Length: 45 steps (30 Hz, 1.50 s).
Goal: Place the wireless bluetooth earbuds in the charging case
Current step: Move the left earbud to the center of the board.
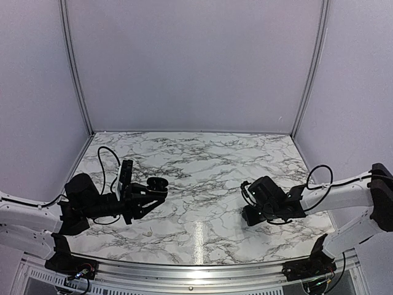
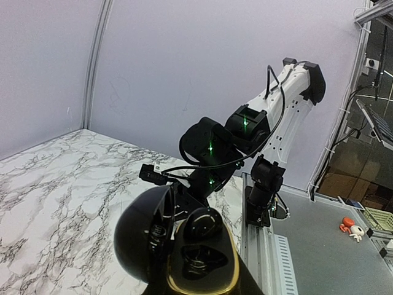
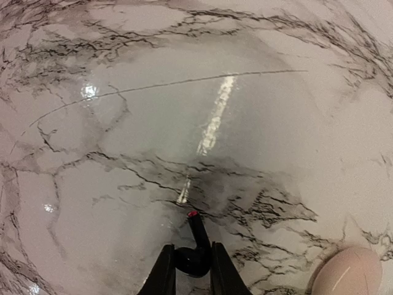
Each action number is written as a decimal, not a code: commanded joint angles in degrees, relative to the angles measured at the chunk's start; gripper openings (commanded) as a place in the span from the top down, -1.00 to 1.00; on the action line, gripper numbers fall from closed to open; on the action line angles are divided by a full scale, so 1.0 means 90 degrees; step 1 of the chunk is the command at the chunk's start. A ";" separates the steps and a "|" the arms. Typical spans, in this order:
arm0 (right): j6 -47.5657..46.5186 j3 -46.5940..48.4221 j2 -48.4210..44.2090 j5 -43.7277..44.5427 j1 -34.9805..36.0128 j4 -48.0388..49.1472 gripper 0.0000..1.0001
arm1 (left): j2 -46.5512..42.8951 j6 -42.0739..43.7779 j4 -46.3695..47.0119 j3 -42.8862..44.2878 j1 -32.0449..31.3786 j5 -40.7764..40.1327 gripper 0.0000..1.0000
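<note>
The charging case (image 2: 184, 246) shows as a glossy black round clamshell with a gold rim, lid open to the left. My left gripper (image 1: 147, 195) is shut on it and holds it above the table; it also shows in the top view (image 1: 158, 183). One black earbud (image 2: 204, 226) sits in the case, and the hollow beside it is empty. My right gripper (image 3: 193, 265) is shut on the second black earbud (image 3: 195, 255), low over the marble, its red-tipped stem pointing forward. In the top view this gripper (image 1: 249, 215) is at the right.
A pale pinkish pebble-shaped object (image 3: 351, 271) lies on the marble table (image 3: 184, 110) just right of my right gripper. My right arm (image 2: 245, 129) and its base rail fill the far side of the left wrist view. Grey walls enclose the table.
</note>
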 commanded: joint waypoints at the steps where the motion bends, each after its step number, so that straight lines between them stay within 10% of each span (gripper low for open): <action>1: -0.1257 0.0787 0.0505 -0.0872 0.0214 0.0632 0.81 | -0.0259 -0.0121 0.0314 -0.0150 0.0113 0.0080 1.00; 22: -0.3955 0.2737 0.2784 -0.1859 0.1528 0.0481 0.72 | -0.0938 -0.0318 0.0062 -0.0377 0.0428 -0.0057 1.00; 34: -0.3760 0.2521 0.2538 -0.1352 0.1538 0.0464 0.16 | -0.0889 -0.0288 0.0050 -0.0326 0.0435 -0.0015 1.00; 45: -0.3447 0.2332 0.2476 -0.0899 0.1223 0.0576 0.33 | -0.0902 -0.0292 -0.0006 -0.0305 0.0431 -0.0029 1.00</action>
